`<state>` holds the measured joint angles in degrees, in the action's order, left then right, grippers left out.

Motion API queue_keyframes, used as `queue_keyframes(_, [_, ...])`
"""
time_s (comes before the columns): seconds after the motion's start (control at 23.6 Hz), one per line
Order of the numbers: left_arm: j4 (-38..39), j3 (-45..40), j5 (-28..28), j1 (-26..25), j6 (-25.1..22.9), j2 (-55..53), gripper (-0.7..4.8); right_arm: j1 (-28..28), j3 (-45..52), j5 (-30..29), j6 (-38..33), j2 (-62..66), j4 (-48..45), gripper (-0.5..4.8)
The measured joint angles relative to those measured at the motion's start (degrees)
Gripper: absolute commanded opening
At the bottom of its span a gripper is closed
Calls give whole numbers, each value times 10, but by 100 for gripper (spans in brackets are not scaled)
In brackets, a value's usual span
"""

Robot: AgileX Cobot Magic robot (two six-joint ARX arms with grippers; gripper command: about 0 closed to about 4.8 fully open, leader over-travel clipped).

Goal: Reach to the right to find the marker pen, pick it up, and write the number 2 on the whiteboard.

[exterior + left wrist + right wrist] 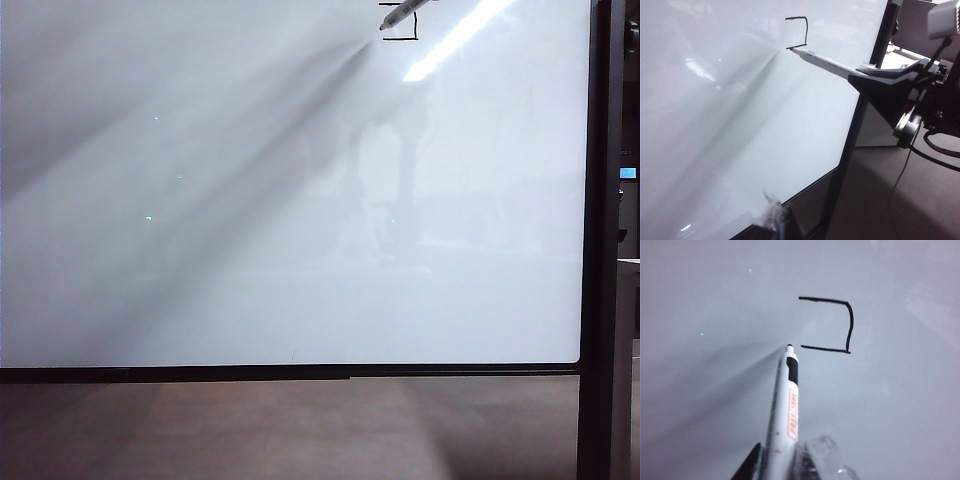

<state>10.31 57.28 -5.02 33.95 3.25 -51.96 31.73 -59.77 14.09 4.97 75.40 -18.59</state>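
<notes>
The right gripper (pixel 782 465) is clamped on the marker pen (pixel 784 405), its jaws closed on the lower barrel so the pen runs straight out from them toward the whiteboard (pixel 700 390). In the right wrist view the tip sits on or just off the white surface, just beside the free end of the lower stroke of the number 2 (pixel 832 322). That figure is only part drawn: a top bar, a side stroke down from its end and a middle bar back toward the tip; the second downstroke and the base bar are missing. The move ahead turns on this, I judge: the tip stands at the end of the middle bar, and the next line should run down the board from there, roughly along the pen's long axis in the right wrist view. From the left wrist view the pen (pixel 822 62) slants up from the right gripper (pixel 875 75) to the board (pixel 715 125), meeting the strokes (pixel 799 32) at its tip. The left gripper (pixel 772 215) hangs low, well apart from the writing and farther from it than the right; whether its jaws are apart I cannot tell. In the exterior view the pen (pixel 402 14) and drawn lines (pixel 402 32) sit at the board's (pixel 250 250) top edge. No containers appear.
</notes>
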Motion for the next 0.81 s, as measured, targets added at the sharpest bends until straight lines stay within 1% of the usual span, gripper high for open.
queue_keyframes(0.47, [3,0,-14,0,0,0,-5,-2,0,0,2,17,-19,18])
queue_keyframes(0.81, [3,0,-14,0,0,0,-5,-2,0,16,3,21,-34,18])
